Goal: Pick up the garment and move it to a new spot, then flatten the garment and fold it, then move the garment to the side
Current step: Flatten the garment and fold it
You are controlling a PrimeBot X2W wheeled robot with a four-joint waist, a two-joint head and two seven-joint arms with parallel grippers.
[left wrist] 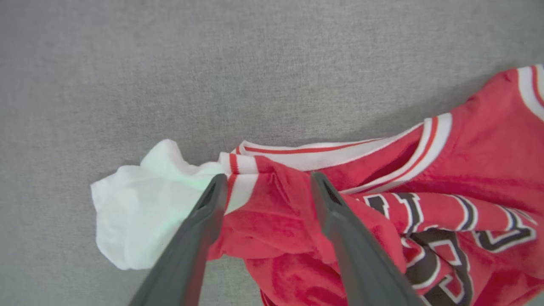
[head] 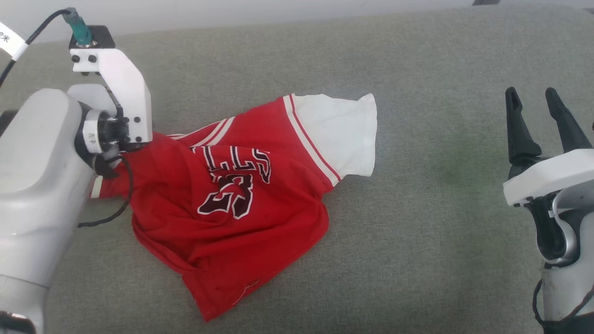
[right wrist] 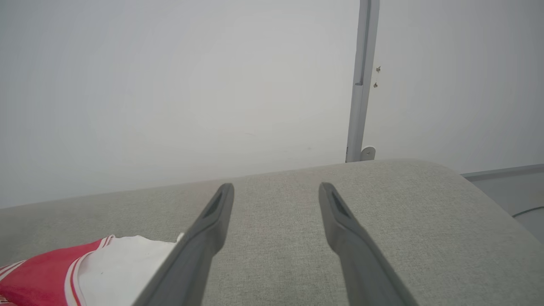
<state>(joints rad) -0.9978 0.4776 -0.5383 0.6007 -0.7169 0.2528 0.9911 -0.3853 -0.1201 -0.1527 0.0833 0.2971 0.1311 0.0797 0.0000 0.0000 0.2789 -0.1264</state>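
The garment [head: 278, 218] lies crumpled on the grey cushioned surface, red with a dark white-outlined "23" facing up and one white sleeve [head: 338, 134] spread out to the far right. My left gripper [left wrist: 268, 176] is open and points down at the garment's left end. Its two fingers straddle a bunched red fold beside the other white sleeve [left wrist: 140, 212] and the striped collar [left wrist: 323, 155]. In the head view my left wrist [head: 116, 116] covers those fingers. My right gripper [head: 530, 93] stands open and empty, well right of the garment [right wrist: 38, 276].
The grey cushioned surface [head: 441, 232] stretches out on all sides of the garment. A pale wall [right wrist: 170, 85] rises behind its far edge, with a grey upright post [right wrist: 361, 85] on it. At the right the surface rounds off to a floor [right wrist: 518, 195].
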